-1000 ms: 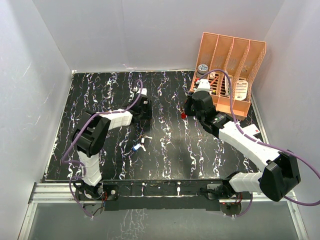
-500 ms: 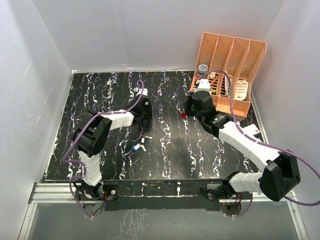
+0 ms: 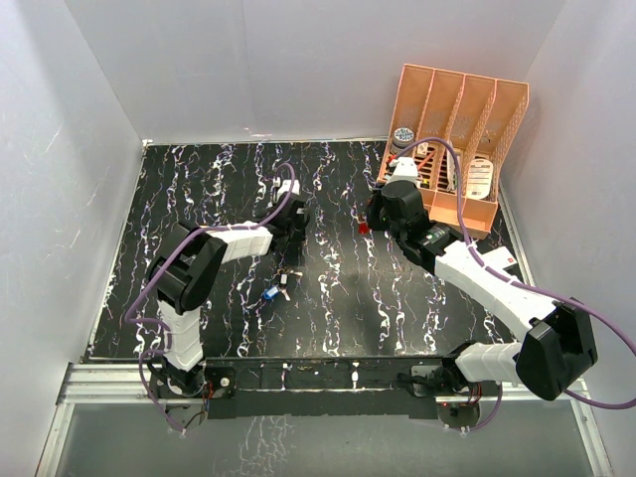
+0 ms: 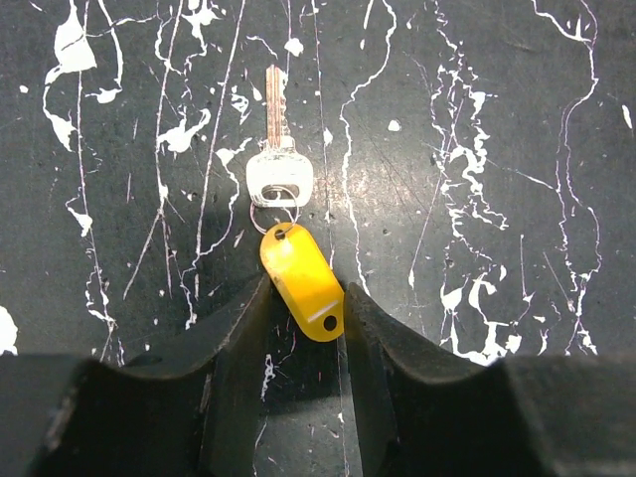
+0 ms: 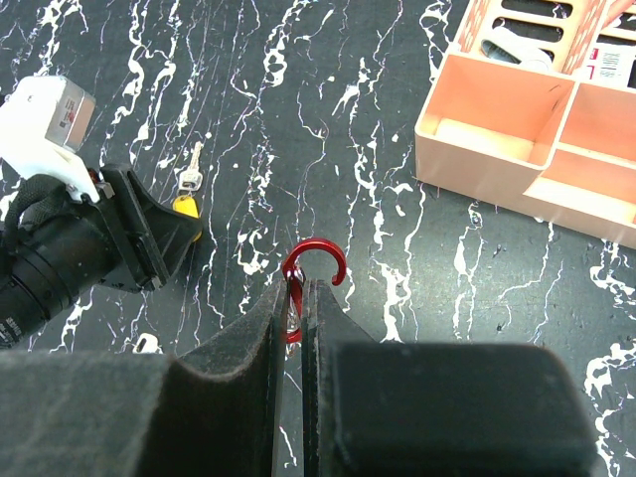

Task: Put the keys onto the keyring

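A silver key [image 4: 276,149] with a yellow tag [image 4: 301,281] lies flat on the black marbled table. My left gripper [image 4: 306,286] straddles the tag, its jaws still a little open with the fingers close against the tag's sides. The same key [image 5: 189,189] shows beside the left gripper [image 5: 149,238] in the right wrist view. My right gripper [image 5: 299,286] is shut on the red keyring [image 5: 318,245], whose hooked end sticks out past the fingertips, held above the table [image 3: 364,228]. Two more keys, a blue-headed one [image 3: 270,293] and a white one [image 3: 288,277], lie nearer the front.
An orange slotted desk organizer [image 3: 462,139] with small items in it stands at the back right, close behind the right gripper [image 3: 383,211]. White walls enclose the table on three sides.
My left gripper has shifted slightly right over the yellow-tagged key and its jaws have narrowed around the tag. The right arm and keyring have not moved.
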Robot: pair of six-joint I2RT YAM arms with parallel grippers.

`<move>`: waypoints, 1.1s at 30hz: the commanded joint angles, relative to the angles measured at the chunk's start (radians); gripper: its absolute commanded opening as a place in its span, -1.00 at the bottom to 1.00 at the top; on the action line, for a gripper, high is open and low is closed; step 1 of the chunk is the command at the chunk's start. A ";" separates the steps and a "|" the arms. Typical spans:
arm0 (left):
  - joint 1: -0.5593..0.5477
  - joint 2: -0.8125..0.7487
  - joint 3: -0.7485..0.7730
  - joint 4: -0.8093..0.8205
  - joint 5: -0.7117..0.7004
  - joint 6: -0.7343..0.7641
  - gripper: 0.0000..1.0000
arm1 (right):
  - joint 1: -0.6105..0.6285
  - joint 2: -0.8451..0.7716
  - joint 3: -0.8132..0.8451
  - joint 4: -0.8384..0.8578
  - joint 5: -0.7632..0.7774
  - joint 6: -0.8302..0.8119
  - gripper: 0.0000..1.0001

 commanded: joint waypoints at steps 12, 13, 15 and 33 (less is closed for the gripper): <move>-0.028 -0.020 -0.024 -0.125 -0.091 -0.009 -0.48 | -0.004 -0.016 -0.003 0.053 0.004 -0.006 -1.00; -0.028 -0.022 -0.024 -0.127 -0.099 -0.005 -0.49 | -0.004 -0.017 -0.004 0.053 0.004 -0.006 -1.00; -0.028 -0.026 -0.025 -0.133 -0.110 0.000 -0.52 | -0.004 -0.016 -0.004 0.053 0.004 -0.006 -1.00; -0.026 -0.144 -0.059 -0.118 -0.180 0.056 -0.73 | -0.004 -0.010 0.000 0.055 0.004 -0.006 -1.00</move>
